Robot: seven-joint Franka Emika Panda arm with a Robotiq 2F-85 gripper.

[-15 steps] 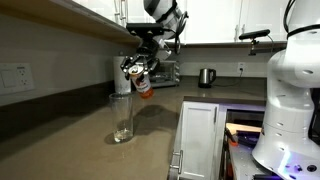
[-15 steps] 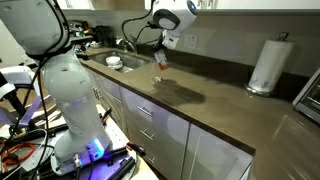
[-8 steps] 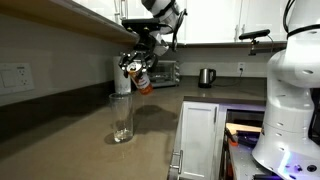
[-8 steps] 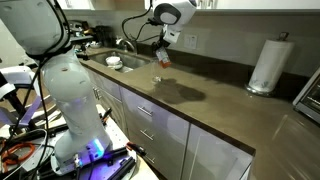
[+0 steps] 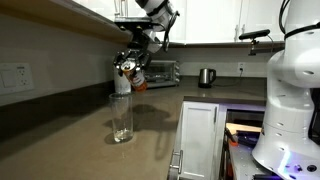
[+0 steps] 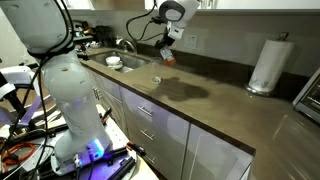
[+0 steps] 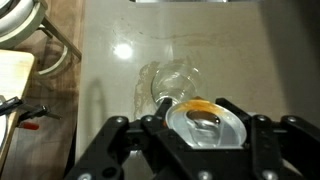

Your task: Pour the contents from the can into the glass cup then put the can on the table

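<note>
My gripper (image 5: 130, 66) is shut on the can (image 5: 138, 78) and holds it tilted in the air, above and a little behind the glass cup (image 5: 121, 117). The glass cup is tall and clear and stands upright on the table (image 5: 90, 150). In the wrist view the can's silver top (image 7: 207, 122) sits between my fingers (image 7: 206, 135), with the glass cup (image 7: 170, 82) just beyond it on the table (image 7: 230, 50). In an exterior view the gripper (image 6: 165, 52) holds the can (image 6: 166, 58) high over the table (image 6: 200, 105); the glass cup is hard to make out there.
A paper towel roll (image 6: 268, 65) stands at the far end of the counter. A steel kettle (image 5: 206, 77) and an appliance (image 5: 165, 72) stand at the back. A sink with dishes (image 6: 118, 62) lies beside the work spot. My own base (image 5: 290, 90) stands close by.
My gripper has risen with the can and moved slightly toward the wall side. The glass cup has not moved.
</note>
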